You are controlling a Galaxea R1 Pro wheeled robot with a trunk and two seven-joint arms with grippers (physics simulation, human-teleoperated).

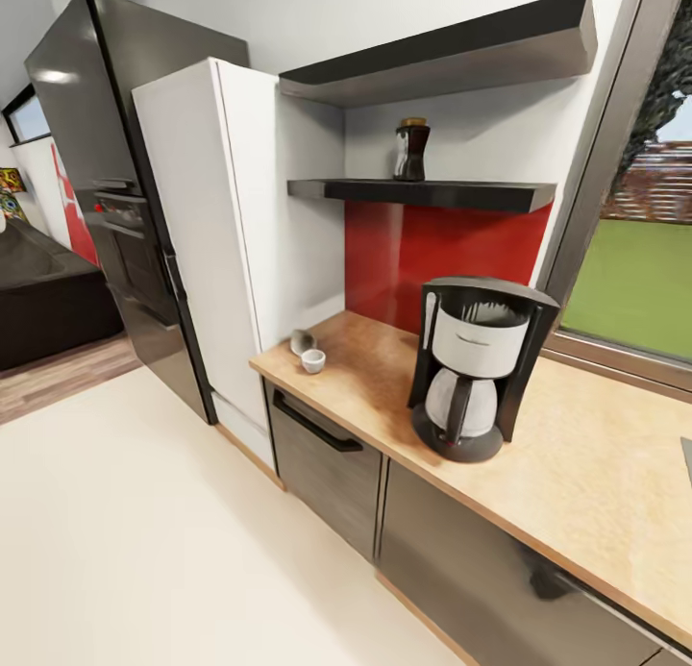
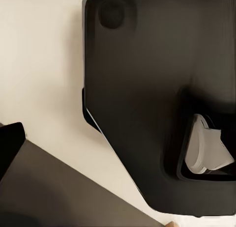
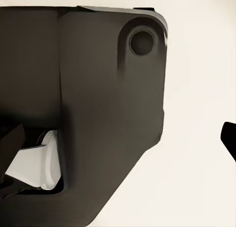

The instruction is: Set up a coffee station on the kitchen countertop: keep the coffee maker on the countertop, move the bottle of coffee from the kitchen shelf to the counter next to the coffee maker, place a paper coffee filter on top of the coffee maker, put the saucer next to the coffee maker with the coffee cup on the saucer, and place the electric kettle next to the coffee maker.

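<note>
Floor (image 1: pixel 144 512): pale and bare, running up to the cabinet fronts in the head view.
Robot body (image 2: pixel 147 89): a dark housing close to the left wrist camera, pale floor beside it; the same kind of dark housing (image 3: pixel 83 89) sits before the right wrist camera.
Grippers: fingers of both arms are wide apart, so they are open.
Countertop (image 1: pixel 596 474): wood-toned, above dark drawers (image 1: pixel 327 464).
Coffee maker (image 1: pixel 478 363): upright on the countertop, black and white, glass carafe in its base.
Coffee cup (image 1: pixel 313 360): small, white, near the counter's left end, well apart from the coffee maker.
Grey object (image 1: pixel 302 341): just behind the cup; too small to identify.
Backsplash (image 1: pixel 432 253): red, behind the counter.
Bottle of coffee (image 1: pixel 411 150): dark, upright on the lower shelf (image 1: pixel 432 193), above the counter.
Upper shelf (image 1: pixel 452 56): dark.
Tall cabinet (image 1: pixel 231 224): white, left of the counter.
Fridge (image 1: pixel 115 166): dark, beyond the cabinet.
Window (image 1: pixel 639 253): at right, grass outside.
</note>
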